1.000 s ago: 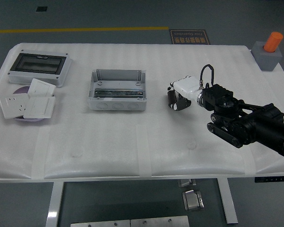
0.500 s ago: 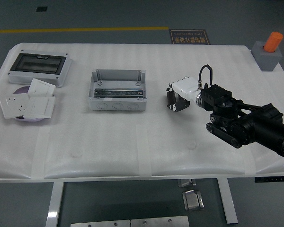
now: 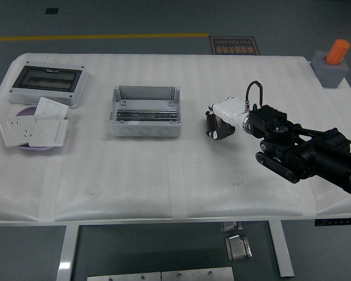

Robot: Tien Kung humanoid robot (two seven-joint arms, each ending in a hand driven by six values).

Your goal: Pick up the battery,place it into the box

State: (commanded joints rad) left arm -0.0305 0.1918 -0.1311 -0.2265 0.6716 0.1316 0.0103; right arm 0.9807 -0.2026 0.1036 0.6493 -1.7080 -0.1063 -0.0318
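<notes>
1. Head view: the white bench (image 3: 164, 175) carries all items; its near edge runs across the lower part of the frame.
2. The right arm (image 3: 316, 155) enters from the right edge and reaches leftward over the bench. The right hand (image 3: 217, 124) sits right of centre, its white back uppermost and its dark fingers (image 3: 212, 123) curled downward close to the bench surface.
3. Whether the fingers enclose anything cannot be told; the battery cannot be made out, and may be hidden under the hand.
4. The box (image 3: 144, 111), grey and open-topped with a metal rail inside, stands at the centre of the bench, left of the right hand and apart from it.
5. A grey enclosure with a dark transparent cover (image 3: 48, 84) lies at the far left corner.
6. White wall sockets and switch plates (image 3: 34, 127) are stacked on a purple disc just in front of that enclosure.
7. An orange cylinder on a grey block (image 3: 333, 63) stands at the far right corner.
</notes>
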